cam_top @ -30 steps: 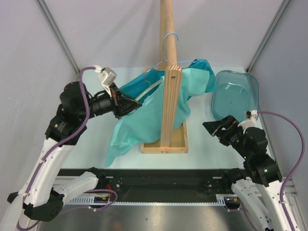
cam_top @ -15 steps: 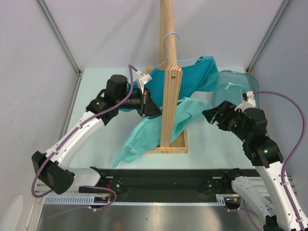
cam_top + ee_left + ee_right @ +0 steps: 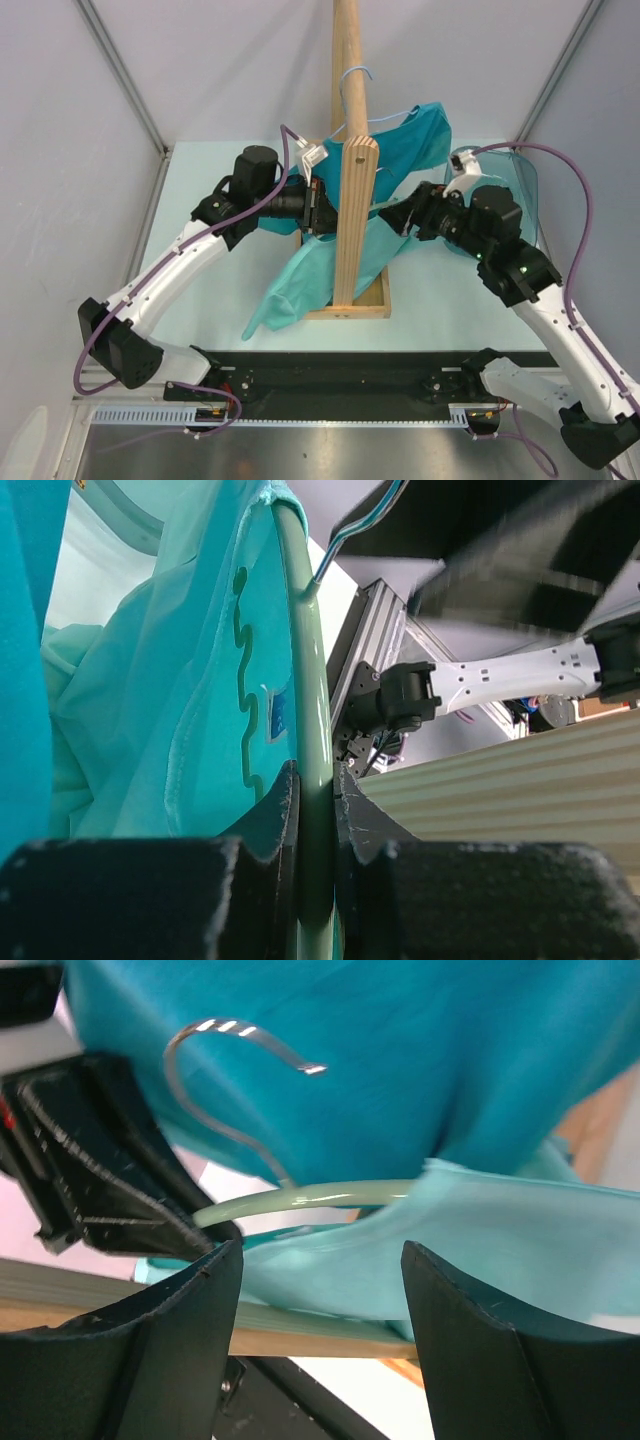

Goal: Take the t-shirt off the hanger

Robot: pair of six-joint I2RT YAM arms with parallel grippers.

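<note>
A teal t-shirt hangs over a pale green hanger beside the upright wooden post. Its lower part drapes onto the table. My left gripper is shut on the hanger's arm, left of the post. My right gripper is open right of the post, its jaws still just short of the shirt and the hanger. The hanger's metal hook shows in the right wrist view.
The post stands in a wooden base frame at the table's middle. A clear blue plastic bin sits at the back right behind my right arm. A blue wire hook hangs on the post's top.
My right gripper has moved left toward the post and neared the shirt. My left arm has moved right with the hanger, close to the post. The shirt has bunched up nearer the post.
</note>
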